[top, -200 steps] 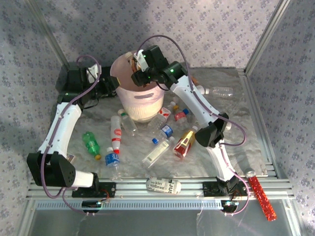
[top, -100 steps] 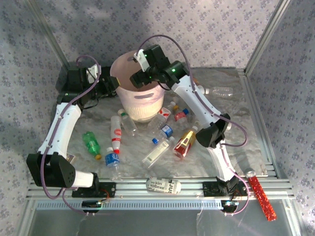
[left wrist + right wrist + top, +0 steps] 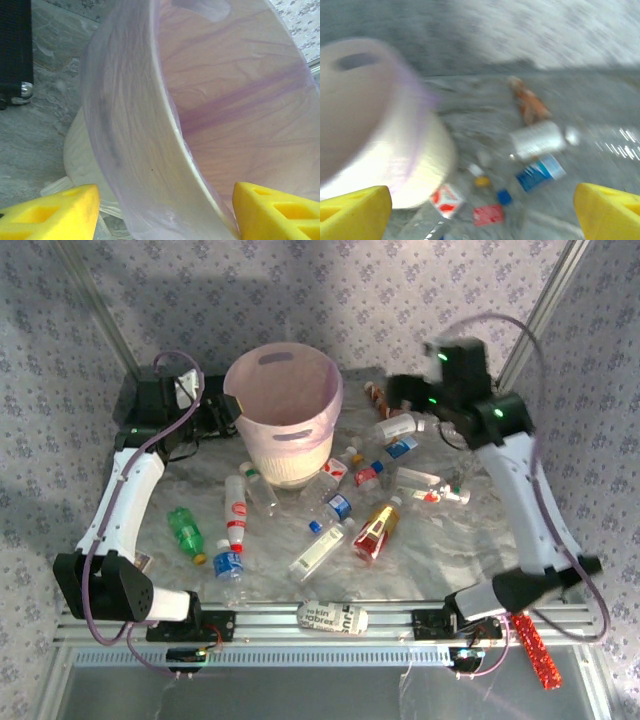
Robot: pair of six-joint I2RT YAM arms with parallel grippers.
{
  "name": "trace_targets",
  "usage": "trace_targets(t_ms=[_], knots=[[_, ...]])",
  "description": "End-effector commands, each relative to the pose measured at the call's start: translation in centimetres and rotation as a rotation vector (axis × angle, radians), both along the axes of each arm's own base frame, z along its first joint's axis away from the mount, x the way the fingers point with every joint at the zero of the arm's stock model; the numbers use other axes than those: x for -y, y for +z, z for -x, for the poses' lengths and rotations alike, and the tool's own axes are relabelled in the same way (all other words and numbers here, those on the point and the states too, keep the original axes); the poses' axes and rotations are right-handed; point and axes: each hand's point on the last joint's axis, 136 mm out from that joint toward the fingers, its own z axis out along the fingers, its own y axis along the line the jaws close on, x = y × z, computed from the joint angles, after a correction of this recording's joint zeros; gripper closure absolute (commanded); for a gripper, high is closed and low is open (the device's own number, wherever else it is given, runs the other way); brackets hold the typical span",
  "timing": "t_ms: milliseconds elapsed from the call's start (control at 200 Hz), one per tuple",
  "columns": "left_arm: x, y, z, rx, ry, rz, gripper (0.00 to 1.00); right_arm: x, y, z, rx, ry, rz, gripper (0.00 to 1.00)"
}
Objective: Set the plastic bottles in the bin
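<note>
Ahead of the right tool (image 3: 481,195), the plastic bottles (image 3: 537,140) are smearing into motion blur, their labels unreadable, and the bin (image 3: 365,125) at its left is blurring too. Inside the left tool's (image 3: 166,192) gap, the bin's wall is running past the top edge; the tool's fingertips (image 3: 50,215) are getting cropped below.

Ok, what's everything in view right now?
bin: one, pale pink, upright, far left-centre
bottles: about fourteen, mostly clear, one green, one yellow-red, lying before and right of bin
packet: one, white printed, front centre
case: one, black, left of bin
tube: one, red glittery, front right
orange item: one, right of bin, unidentifiable
left gripper: yellow, astride bin rim
right gripper: open, empty, over bottles right of bin
</note>
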Motion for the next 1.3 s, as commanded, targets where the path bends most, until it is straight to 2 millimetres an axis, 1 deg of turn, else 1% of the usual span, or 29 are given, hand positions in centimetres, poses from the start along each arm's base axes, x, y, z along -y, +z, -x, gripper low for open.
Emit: trace_targets(t_ms=[0, 20, 75, 90, 120, 130, 140, 150, 200, 225, 270, 300, 355, 370, 490, 525, 665, 735, 835, 934, 1039, 1154, 1229, 1294], knots=[[-1.1, 2.1, 0.7, 0.052, 0.017, -0.080, 0.26, 5.0, -5.8, 2.5, -0.145, -0.261, -0.242, 0.07], [-1.2, 2.3, 0.8, 0.057, 0.019, -0.088, 0.25, 6.1, -6.7, 3.1, -0.154, -0.300, -0.261, 0.07], [-1.6, 3.1, 1.0, 0.074, 0.024, -0.122, 0.22, 8.4, -8.8, 4.5, -0.173, -0.396, -0.324, 0.08], [-1.7, 3.3, 1.1, 0.080, 0.027, -0.132, 0.21, 9.0, -9.0, 4.8, -0.164, -0.421, -0.343, 0.08], [-2.0, 3.9, 1.3, 0.096, 0.031, -0.152, 0.20, 10.0, -9.9, 5.5, -0.163, -0.466, -0.373, 0.08], [-2.1, 4.1, 1.4, 0.101, 0.034, -0.163, 0.19, 10.3, -10.8, 5.7, -0.174, -0.483, -0.383, 0.08], [-2.1, 4.3, 1.5, 0.108, 0.034, -0.171, 0.19, 10.6, -11.4, 5.9, -0.181, -0.495, -0.392, 0.09], [-2.2, 4.6, 1.5, 0.115, 0.035, -0.180, 0.18, 10.9, -11.4, 6.0, -0.172, -0.509, -0.401, 0.09], [-2.6, 5.9, 1.9, 0.155, 0.047, -0.235, 0.16, 12.1, -13.3, 6.6, -0.178, -0.573, -0.454, 0.09], [-2.7, 6.1, 2.5, 0.152, 0.048, -0.267, 0.15, 12.7, -14.1, 6.8, -0.179, -0.601, -0.478, 0.09], [-2.4, 7.0, 3.2, 0.183, 0.038, -0.317, 0.14, 13.5, -15.5, 7.0, -0.185, -0.652, -0.517, 0.09], [-2.1, 7.7, 3.7, 0.206, 0.029, -0.348, 0.13, 13.7, -16.8, 7.2, -0.208, -0.678, -0.546, 0.09], [-1.0, 8.6, 4.6, 0.243, -0.007, -0.395, 0.12, 13.7, -18.6, 7.4, -0.237, -0.707, -0.580, 0.09], [-0.6, 8.8, 4.9, 0.252, -0.021, -0.406, 0.12, 13.9, -18.8, 7.1, -0.224, -0.712, -0.588, 0.09], [3.0, 9.4, 6.8, 0.295, -0.162, -0.451, 0.11, 14.7, -21.4, 6.9, -0.227, -0.782, -0.624, 0.12], [4.3, 9.4, 7.5, 0.309, -0.216, -0.463, 0.11, 14.8, -22.1, 6.7, -0.233, -0.794, -0.642, 0.14], [8.5, 9.1, 9.5, 0.334, -0.382, -0.488, 0.10, 14.9, -25.0, 5.9, -0.293, -0.820, -0.666, 0.17], [10.1, 8.8, 10.2, 0.343, -0.449, -0.501, 0.09, 14.9, -26.4, 5.6, -0.316, -0.832, -0.668, 0.18], [11.8, 8.1, 10.9, 0.339, -0.520, -0.511, 0.09, 14.7, -27.7, 5.0, -0.337, -0.840, -0.684, 0.19], [12.8, 7.4, 10.9, 0.325, -0.551, -0.515, 0.09, 14.4, -28.8, 4.4, -0.357, -0.846, -0.674, 0.19], [13.4, 7.0, 10.9, 0.318, -0.564, -0.517, 0.09, 14.3, -30.5, 3.6, -0.388, -0.861, -0.673, 0.17], [13.5, 6.9, 10.9, 0.315, -0.564, -0.520, 0.09, 14.1, -32.0, 2.7, -0.417, -0.872, -0.668, 0.17], [13.4, 6.7, 10.9, 0.310, -0.562, -0.522, 0.10, 14.2, -32.5, 2.1, -0.427, -0.874, -0.653, 0.17], [13.3, 6.6, 11.0, 0.308, -0.560, -0.525, 0.10, 14.3, -32.8, 1.8, -0.434, -0.876, -0.650, 0.20]])
